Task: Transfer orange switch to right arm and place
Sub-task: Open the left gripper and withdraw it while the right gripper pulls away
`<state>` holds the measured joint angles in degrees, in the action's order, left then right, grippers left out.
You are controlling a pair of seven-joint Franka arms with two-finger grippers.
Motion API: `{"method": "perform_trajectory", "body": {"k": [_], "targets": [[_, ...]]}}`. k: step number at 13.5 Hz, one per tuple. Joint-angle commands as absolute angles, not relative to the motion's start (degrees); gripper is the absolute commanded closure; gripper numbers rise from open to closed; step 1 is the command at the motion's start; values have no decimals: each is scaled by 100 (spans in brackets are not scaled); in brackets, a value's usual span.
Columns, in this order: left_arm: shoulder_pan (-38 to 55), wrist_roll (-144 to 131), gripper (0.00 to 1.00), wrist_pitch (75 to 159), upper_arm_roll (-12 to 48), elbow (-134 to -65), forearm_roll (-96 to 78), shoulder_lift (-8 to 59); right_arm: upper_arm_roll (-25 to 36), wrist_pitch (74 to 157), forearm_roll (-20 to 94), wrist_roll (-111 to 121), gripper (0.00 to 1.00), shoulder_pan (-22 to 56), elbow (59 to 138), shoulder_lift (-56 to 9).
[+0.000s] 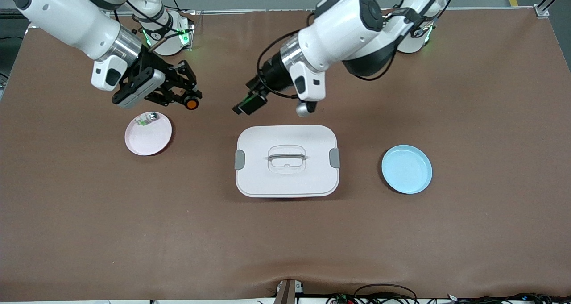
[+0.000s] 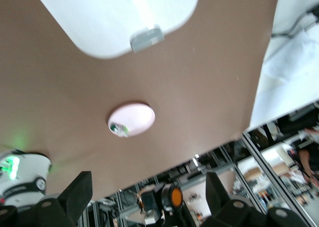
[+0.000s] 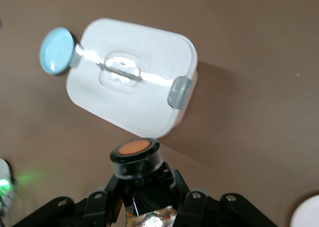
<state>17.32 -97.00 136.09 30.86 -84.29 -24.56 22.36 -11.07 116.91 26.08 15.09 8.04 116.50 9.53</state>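
The orange switch point(image 1: 192, 102), a tiny black cylinder with an orange cap, is held in my right gripper point(image 1: 186, 96), which is shut on it in the air just past the pink plate's point(image 1: 154, 139) edge. In the right wrist view the switch point(image 3: 135, 156) stands between the closed fingers point(image 3: 102, 199), cap facing toward the camera. My left gripper point(image 1: 243, 107) is open and empty, over the table beside the white box point(image 1: 287, 161). In the left wrist view its fingers point(image 2: 79, 189) stand wide apart, and the switch point(image 2: 173, 197) shows farther off in the right gripper.
The white lidded box with grey latches sits mid-table. The pink plate holds a small clear-and-green part point(image 1: 147, 118). A blue plate point(image 1: 407, 169) lies toward the left arm's end. In the right wrist view the box point(image 3: 132, 77) and blue plate point(image 3: 56, 51) show.
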Motion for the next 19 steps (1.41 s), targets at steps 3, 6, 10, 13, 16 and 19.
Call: {"method": "perform_trajectory", "body": {"k": [3,6,10,13,16,19], "targets": [[942,-9335,0,12534,3094,-8473,-2180,1758,-1187,11330,1909,3292,100,441,11584,914],[450,-8494,0,11753,3085,-8464,-2145,1609,-1187,11198,1198,4374,100,256,11689,905],[-376,-6343,0,10445,3076,-8464,-2075,1196,-1187,11206,756,4903,100,176,12014,958],[-642,-4471,0,9609,3076,-8455,-1051,915,-1178,11398,519,5667,100,-17,12312,958],[-772,-2949,0,9099,3067,-8464,-160,660,-1178,11907,519,6107,100,-281,12918,1054],[-1431,-1998,0,8825,3085,-8481,-149,554,-1178,12549,519,6424,100,-448,13568,1221]]}}
